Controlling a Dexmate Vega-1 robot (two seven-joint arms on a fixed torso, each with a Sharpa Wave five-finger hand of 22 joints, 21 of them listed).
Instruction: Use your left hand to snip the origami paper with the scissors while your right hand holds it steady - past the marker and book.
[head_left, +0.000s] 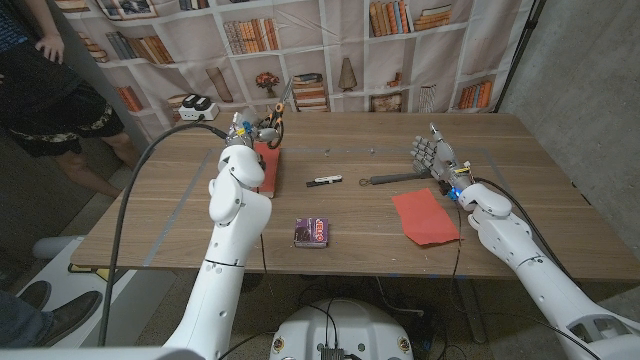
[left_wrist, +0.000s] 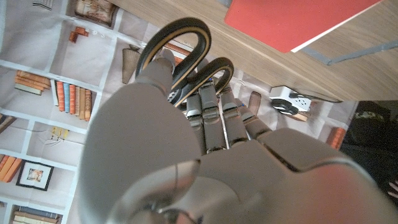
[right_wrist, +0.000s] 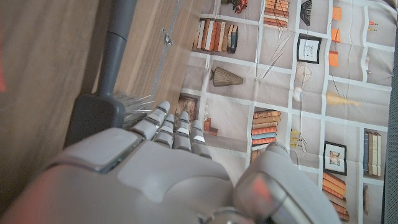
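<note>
Red origami paper (head_left: 425, 217) lies flat on the wooden table (head_left: 520, 160), just nearer than the right hand's (head_left: 432, 157) raised, spread fingers, which grip nothing. Left of those fingers lie a small purple box (head_left: 312, 232), then a black marker (head_left: 323, 181) farther back. Farthest back, the left hand (head_left: 244, 138) holds the scissors (left_wrist: 180, 56), fingers through the black handle loops, above a red pad (left_wrist: 292, 22).

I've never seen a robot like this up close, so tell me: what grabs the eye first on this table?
Probably the left hand, raised at the far side of the table with a pair of scissors in its grip, just above a red book. Next, the bright red origami paper lying on the wood near the right hand, which is lifted with its fingers spread beside a dark brush.
</note>
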